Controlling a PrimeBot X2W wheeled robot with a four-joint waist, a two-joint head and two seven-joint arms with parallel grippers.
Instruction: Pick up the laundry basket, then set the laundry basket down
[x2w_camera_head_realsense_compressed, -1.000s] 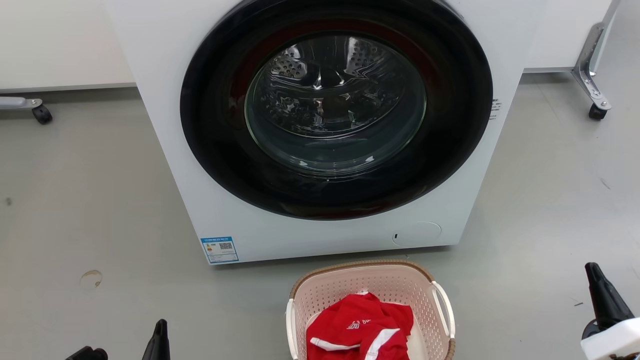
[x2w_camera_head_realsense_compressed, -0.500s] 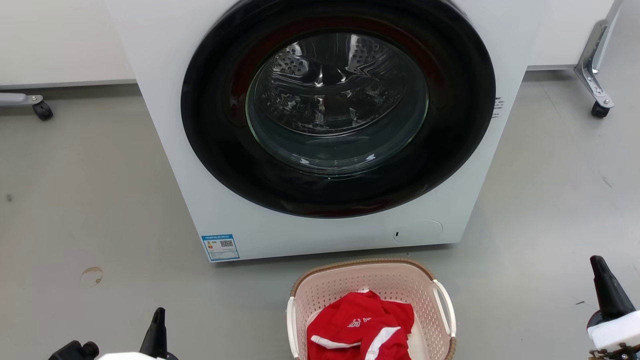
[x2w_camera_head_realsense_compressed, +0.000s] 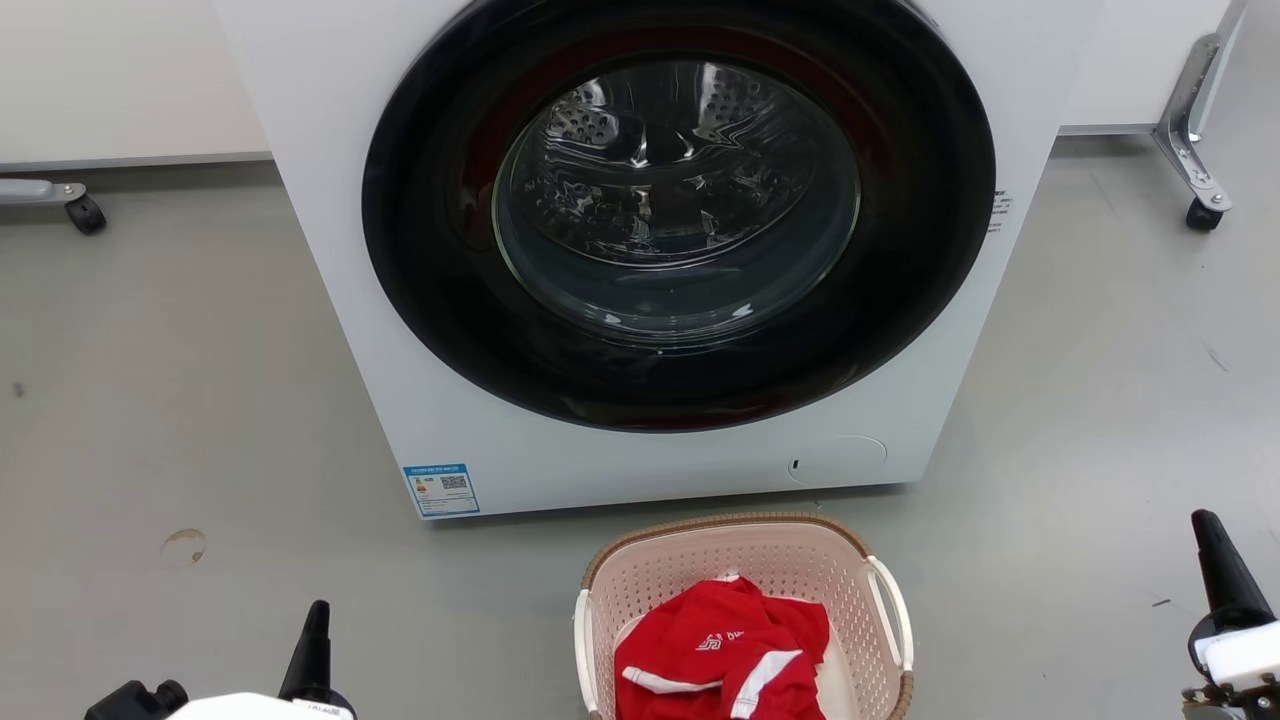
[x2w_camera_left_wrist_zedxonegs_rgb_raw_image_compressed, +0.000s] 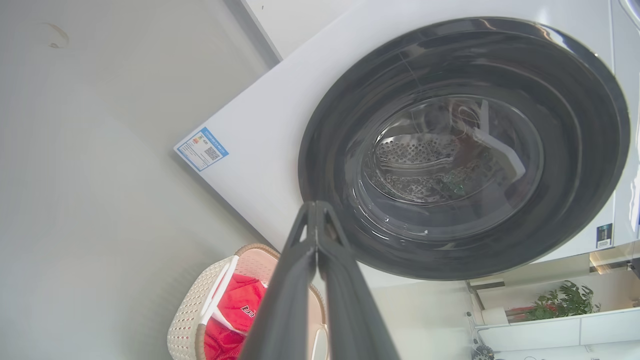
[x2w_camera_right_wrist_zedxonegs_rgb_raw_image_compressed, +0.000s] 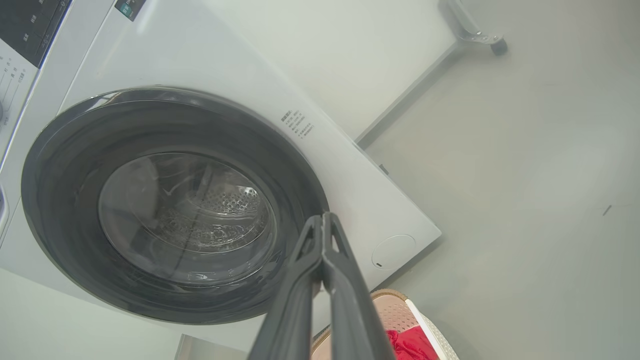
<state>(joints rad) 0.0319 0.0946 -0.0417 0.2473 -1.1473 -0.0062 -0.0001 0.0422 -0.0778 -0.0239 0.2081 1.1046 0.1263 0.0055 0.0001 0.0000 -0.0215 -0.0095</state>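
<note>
While the basket (x2w_camera_head_realsense_compressed: 700, 568) sits on the floor (x2w_camera_head_realsense_compressed: 200, 400) before the washer (x2w_camera_head_realsense_compressed: 330, 300), it lies between the two grippers and well apart from each, inward of the left gripper (x2w_camera_head_realsense_compressed: 318, 612) and inward of the right gripper (x2w_camera_head_realsense_compressed: 1205, 525). Both grippers have their fingers pressed together, as the wrist views show. To lift well, I judge each should spread its fingers, come inward and down to the white handle on its side, the left handle (x2w_camera_head_realsense_compressed: 581, 640) or the right handle (x2w_camera_head_realsense_compressed: 900, 612), and clamp evenly. That way the basket should rise level and keep the red shirt (x2w_camera_head_realsense_compressed: 720, 650) inside.
</note>
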